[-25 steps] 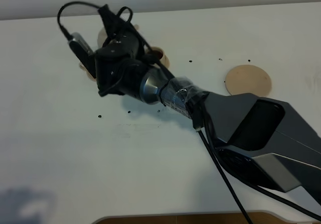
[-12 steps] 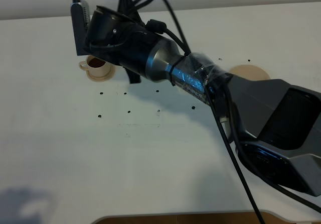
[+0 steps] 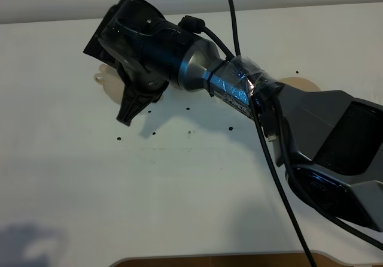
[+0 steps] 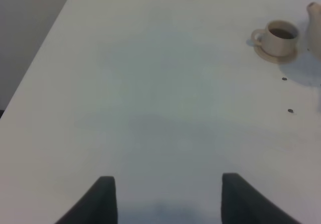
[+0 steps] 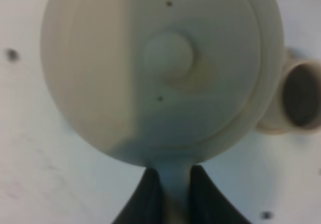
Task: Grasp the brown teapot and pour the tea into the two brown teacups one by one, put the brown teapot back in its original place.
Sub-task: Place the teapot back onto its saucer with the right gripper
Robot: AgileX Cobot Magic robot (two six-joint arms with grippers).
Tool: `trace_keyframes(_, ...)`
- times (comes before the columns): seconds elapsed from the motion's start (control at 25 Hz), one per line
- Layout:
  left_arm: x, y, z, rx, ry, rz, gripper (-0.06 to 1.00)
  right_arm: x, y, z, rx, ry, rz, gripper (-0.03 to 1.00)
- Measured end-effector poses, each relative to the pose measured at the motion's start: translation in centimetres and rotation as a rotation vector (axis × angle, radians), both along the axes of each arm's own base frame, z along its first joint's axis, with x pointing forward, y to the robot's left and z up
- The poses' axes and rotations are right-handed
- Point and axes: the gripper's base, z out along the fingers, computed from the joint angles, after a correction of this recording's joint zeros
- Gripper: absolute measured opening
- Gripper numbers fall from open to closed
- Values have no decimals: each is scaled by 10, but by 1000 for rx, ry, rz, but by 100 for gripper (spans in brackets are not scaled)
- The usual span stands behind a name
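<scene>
The brown teapot (image 5: 160, 68) fills the right wrist view from above, its knobbed lid facing the camera. My right gripper (image 5: 170, 186) is shut on the teapot's handle. One brown teacup (image 5: 300, 96) with dark tea in it sits just past the teapot. In the exterior high view my right arm's wrist (image 3: 149, 45) hides the teapot and most of a teacup (image 3: 106, 81). A sliver of the large saucer (image 3: 297, 80) shows behind the arm. The left wrist view shows a filled teacup (image 4: 279, 35) on its saucer and the teapot's edge (image 4: 316, 23). My left gripper (image 4: 168, 199) is open over bare table.
The white table (image 3: 179, 183) bears small black dots (image 3: 118, 139). Its far edge meets the wall (image 3: 54, 20). The right arm's grey body (image 3: 335, 147) and cables (image 3: 281, 189) span the right side.
The right wrist has turned near the left teacup. It now covers most of that cup, which showed tea half a second ago.
</scene>
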Motion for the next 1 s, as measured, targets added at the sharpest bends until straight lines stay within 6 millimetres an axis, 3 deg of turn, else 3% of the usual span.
trace_keyframes(0.32,0,0,0,0,0,0,50,4,4,-45,1,85,-78,11)
trace_keyframes(0.44,0,0,0,0,0,0,50,3,3,-48,-10,105,-84,11)
trace_keyframes(0.8,0,0,0,0,0,0,50,-1,-5,11,91,48,-109,11)
trace_keyframes(1.0,0,0,0,0,0,0,50,-2,-28,34,118,63,-163,11)
